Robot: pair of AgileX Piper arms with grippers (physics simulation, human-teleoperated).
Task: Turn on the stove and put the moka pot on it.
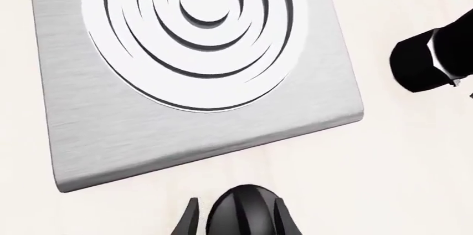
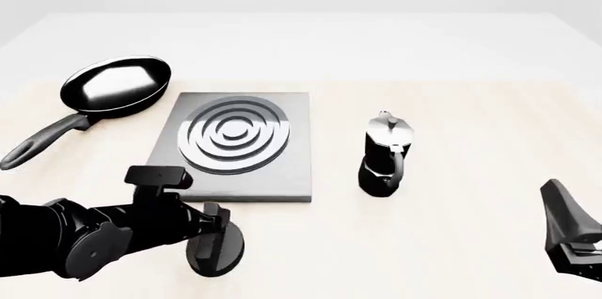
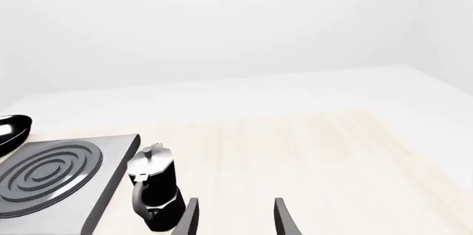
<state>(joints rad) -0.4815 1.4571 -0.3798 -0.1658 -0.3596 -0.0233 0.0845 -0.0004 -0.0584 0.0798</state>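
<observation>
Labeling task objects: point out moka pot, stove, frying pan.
moka pot (image 2: 384, 161), front view, on its black body.
stove (image 2: 296, 172), front view, on bare grey plate right of the rings.
frying pan (image 2: 141, 104), front view, on its black rim.

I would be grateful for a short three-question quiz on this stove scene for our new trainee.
1. True or false: the moka pot already stands on the stove.
2. Which thing sits between the left gripper's fingers in the left wrist view? A) the frying pan B) the black knob C) the moka pot
3. Fill in: in the front view the frying pan lies to the ____ of the stove.

Key:
1. False; it stands on the table, to the right of the stove.
2. B
3. left

The right gripper is open, holding nothing.
</observation>
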